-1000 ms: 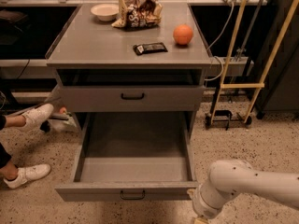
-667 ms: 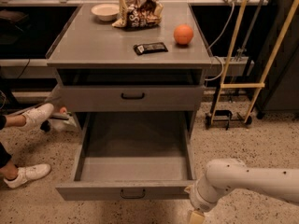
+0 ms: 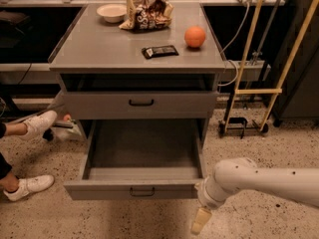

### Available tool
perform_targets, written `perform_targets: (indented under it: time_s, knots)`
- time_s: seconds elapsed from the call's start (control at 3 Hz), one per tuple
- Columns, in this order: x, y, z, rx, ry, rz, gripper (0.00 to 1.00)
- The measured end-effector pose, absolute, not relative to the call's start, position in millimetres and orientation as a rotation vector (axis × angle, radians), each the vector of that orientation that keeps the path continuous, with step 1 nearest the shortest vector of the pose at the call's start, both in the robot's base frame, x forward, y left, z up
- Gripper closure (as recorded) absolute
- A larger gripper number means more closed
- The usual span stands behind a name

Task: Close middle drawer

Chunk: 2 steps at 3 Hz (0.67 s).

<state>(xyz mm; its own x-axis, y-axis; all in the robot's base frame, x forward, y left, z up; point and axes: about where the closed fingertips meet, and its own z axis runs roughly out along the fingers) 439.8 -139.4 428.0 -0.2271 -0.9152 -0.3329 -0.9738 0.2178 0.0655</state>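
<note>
The middle drawer [image 3: 99, 189] is pulled far out of the grey cabinet and its deep grey inside is bare. A small dark bar handle [image 3: 142, 191] sits on its flat front. My gripper [image 3: 199, 222] hangs at the end of the white arm, just right of and below the drawer's right front corner, pointing down at the floor. The wrist is close to that corner; I cannot tell whether it touches. The upper drawer [image 3: 141, 103] above is pushed in. The lowest drawer is hidden under the open one.
On the cabinet top [image 3: 99, 49] are a bowl [image 3: 111, 12], a snack bag [image 3: 147, 11], an orange [image 3: 195, 36] and a dark bar [image 3: 159, 51]. A person's white shoes [image 3: 30, 185] are on the floor to the left. A yellow-framed stand [image 3: 249, 91] is at the right.
My arm has moved a little left and toward the cabinet, closer to the open drawer's right front corner. The drawer has slid a little way in.
</note>
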Motion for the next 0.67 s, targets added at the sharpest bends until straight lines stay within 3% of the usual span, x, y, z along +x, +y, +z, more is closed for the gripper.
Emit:
perform_targets:
  time_s: [0.67]
  knots:
    - [511, -101, 455, -1.799, 2.205, 0.304, 0.00]
